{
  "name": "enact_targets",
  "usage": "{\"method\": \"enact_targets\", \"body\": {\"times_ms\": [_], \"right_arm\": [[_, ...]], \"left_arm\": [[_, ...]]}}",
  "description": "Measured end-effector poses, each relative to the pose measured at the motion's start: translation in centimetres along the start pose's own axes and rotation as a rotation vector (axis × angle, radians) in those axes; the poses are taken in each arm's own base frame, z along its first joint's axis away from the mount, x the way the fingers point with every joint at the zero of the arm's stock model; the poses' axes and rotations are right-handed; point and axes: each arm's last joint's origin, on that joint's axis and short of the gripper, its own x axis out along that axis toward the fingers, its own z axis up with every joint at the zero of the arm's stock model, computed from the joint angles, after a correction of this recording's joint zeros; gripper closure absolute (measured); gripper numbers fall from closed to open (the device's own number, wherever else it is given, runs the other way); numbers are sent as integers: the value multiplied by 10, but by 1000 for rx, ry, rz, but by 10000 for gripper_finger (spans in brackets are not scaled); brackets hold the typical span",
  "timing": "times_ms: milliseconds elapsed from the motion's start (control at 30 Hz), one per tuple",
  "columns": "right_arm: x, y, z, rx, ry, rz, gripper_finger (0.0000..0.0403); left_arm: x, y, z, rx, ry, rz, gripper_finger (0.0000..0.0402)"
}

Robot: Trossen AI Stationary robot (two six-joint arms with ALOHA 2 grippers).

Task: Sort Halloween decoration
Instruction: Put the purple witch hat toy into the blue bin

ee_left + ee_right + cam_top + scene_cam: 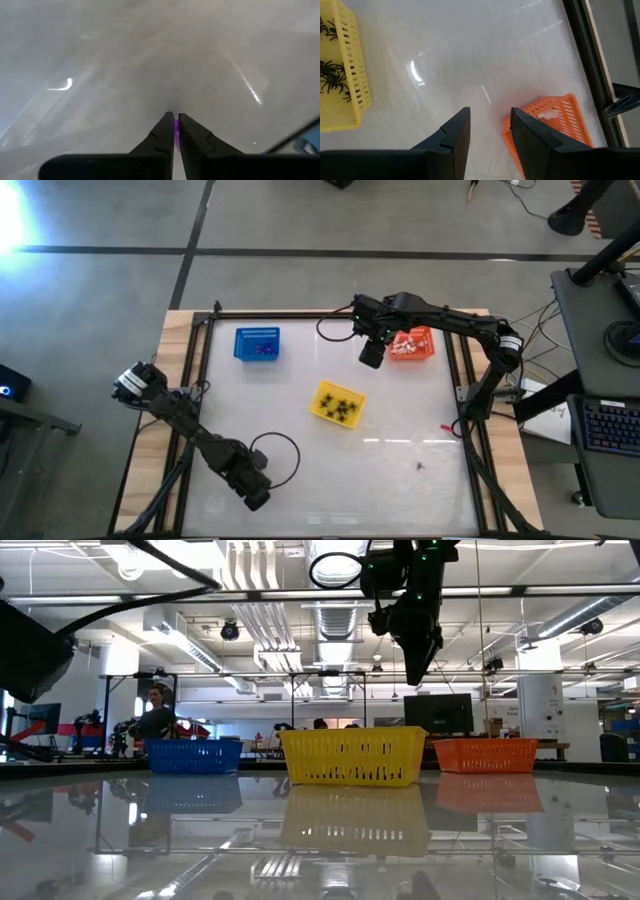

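The white worktop sits inside a dark frame, and both dark arms reach over it. The right arm stretches from the right edge toward the far middle, and its right tool hangs well above the surface just beside the orange basket; its two fingers stand apart with nothing between them. The left arm comes in from the left edge and ends low at the near left corner, where the left tool is down at the surface. Its fingers are pressed together on a purple bit, which shows as a thin sliver in the slit between them.

Three small square baskets stand on the far half of the worktop. The blue basket is far left and holds purple bits. The yellow basket lies near the middle, slightly turned, with black spiders inside. The orange basket holds white bits.

Near the right edge a small pink-red piece lies loose on the surface, and closer to the near edge a tiny dark piece; what either is cannot be told.
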Motion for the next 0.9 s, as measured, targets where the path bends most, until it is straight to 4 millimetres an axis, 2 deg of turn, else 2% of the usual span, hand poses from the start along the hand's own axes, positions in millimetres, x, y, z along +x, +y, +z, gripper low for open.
{"method": "enact_targets", "body": {"times_ms": [267,467,900], "right_arm": [[0,0,0,-28,0,0,271],[0,0,0,-41,0,0,271],[0,0,0,-53,0,0,271]], "left_arm": [[-14,-5,-1,23,-29,-85,401],[-41,1,5,4,-137,-127,401],[-103,48,49,-47,-287,-31,402]]}}
